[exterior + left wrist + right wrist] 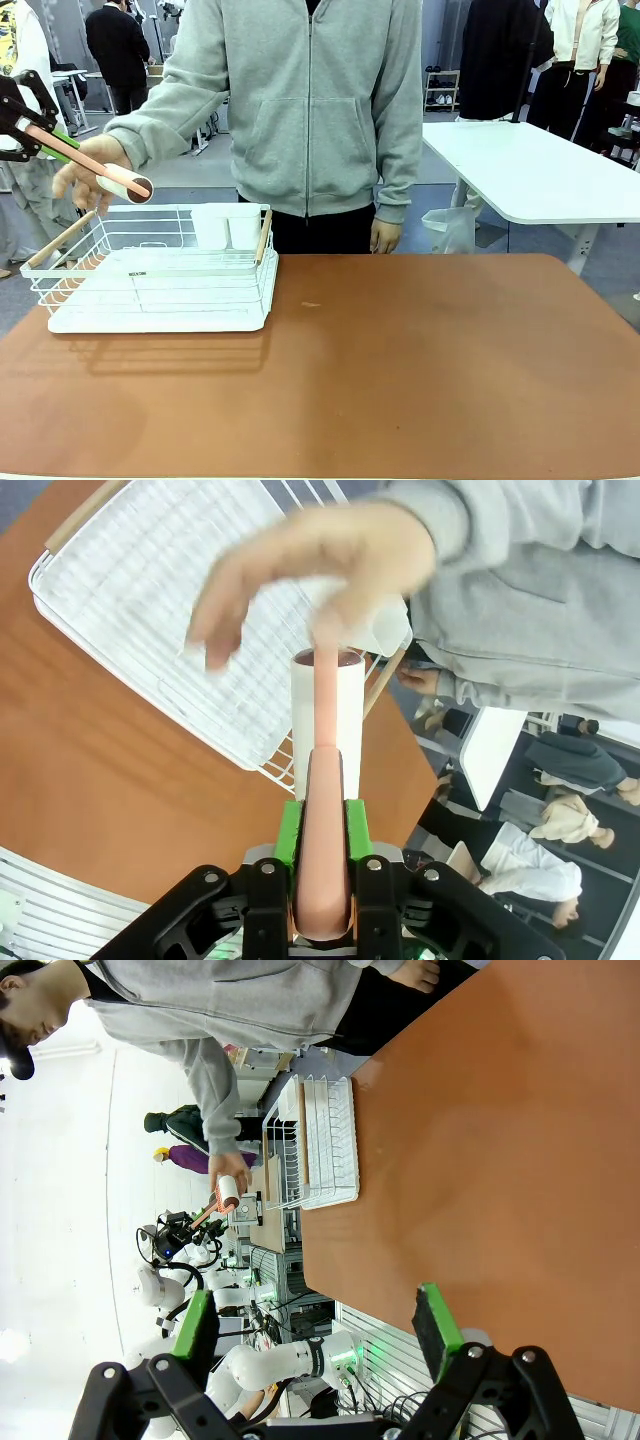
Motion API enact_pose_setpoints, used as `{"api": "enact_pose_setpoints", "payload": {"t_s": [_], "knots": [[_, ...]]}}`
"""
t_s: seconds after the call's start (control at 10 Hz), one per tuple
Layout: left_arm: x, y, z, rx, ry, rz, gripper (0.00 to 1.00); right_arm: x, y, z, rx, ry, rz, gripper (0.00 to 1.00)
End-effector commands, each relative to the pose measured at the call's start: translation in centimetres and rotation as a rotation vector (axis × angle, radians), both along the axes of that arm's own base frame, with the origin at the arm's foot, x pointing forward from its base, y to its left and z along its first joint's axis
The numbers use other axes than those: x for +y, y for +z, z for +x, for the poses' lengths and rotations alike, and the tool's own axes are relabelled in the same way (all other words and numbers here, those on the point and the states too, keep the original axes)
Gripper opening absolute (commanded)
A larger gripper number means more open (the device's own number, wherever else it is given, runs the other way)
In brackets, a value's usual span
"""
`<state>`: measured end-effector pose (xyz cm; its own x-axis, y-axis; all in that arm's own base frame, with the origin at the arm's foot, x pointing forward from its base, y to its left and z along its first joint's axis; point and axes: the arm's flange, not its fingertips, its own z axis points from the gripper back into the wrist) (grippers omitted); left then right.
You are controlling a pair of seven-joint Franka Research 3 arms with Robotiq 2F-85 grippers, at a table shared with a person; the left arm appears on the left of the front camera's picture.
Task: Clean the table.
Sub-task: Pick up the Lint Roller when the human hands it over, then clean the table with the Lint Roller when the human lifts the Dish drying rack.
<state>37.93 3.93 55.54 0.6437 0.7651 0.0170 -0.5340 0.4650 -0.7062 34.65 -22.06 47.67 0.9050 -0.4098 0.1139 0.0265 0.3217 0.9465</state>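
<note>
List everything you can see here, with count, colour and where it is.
table: one, reddish-brown, between robot and person
rack: one, white wire, wooden handles, on the table's left part
cups: two, white, in the rack's far right corner
roller: one, pink handle, white roll, in the air over the rack's far left
white table: one, far right
person: one, grey hoodie, far side; open hand beside the roller, other hand hanging at the table's edge
left gripper: black, green pads, fingers shut on the roller's handle
right gripper: fingers open, above the table
</note>
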Motion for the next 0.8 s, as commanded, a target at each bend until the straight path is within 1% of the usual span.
{"api": "enact_pose_setpoints", "payload": {"t_s": [0.0, 0.7], "knots": [[0.0, 0.05, 0.0, -0.002, 0.001, -0.002, 0.0, -0.02, 0.29, 0.0, -0.016, 0.001, 0.011, 1.0], [0.0, 0.05, 0.0, -0.002, 0.001, -0.002, 0.0, -0.02, 0.29, 0.0, -0.016, 0.001, 0.011, 1.0]]}}
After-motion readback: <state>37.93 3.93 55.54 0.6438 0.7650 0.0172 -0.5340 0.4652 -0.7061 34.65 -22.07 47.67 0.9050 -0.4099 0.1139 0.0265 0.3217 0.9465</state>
